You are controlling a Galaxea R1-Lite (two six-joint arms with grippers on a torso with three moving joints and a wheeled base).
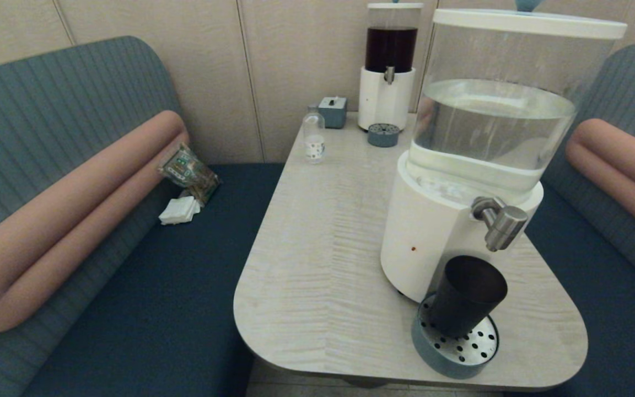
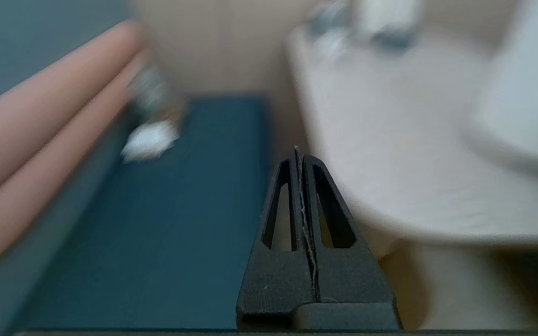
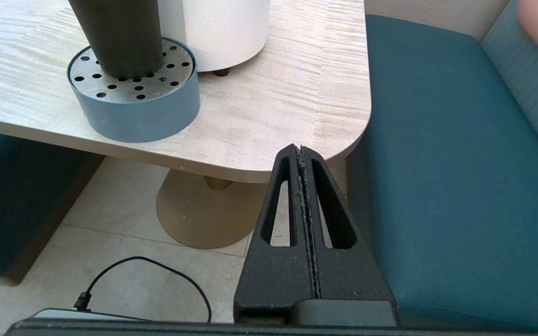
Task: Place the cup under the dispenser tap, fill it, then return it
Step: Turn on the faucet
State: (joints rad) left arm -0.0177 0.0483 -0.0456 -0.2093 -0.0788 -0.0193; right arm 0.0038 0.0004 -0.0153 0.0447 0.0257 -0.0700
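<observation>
Left gripper [image 2: 302, 156] and right gripper [image 3: 301, 154], fingers pressed together, empty.

Right gripper [image 3: 300, 151] is seen with fingers pressed together, nothing held, hanging off the surface [image 3: 269, 107] corner, above the floor tiles [image 3: 110, 224]. The cup [image 3: 117, 35] is stood upright on the perforated drip tray [image 3: 133, 93], touching it. The white dispenser base [image 3: 222, 28] is placed just behind the tray. A black cable [image 3: 157, 280] is laid on the floor. Blue seat [image 3: 437, 163] is seen beside the surface.
</observation>
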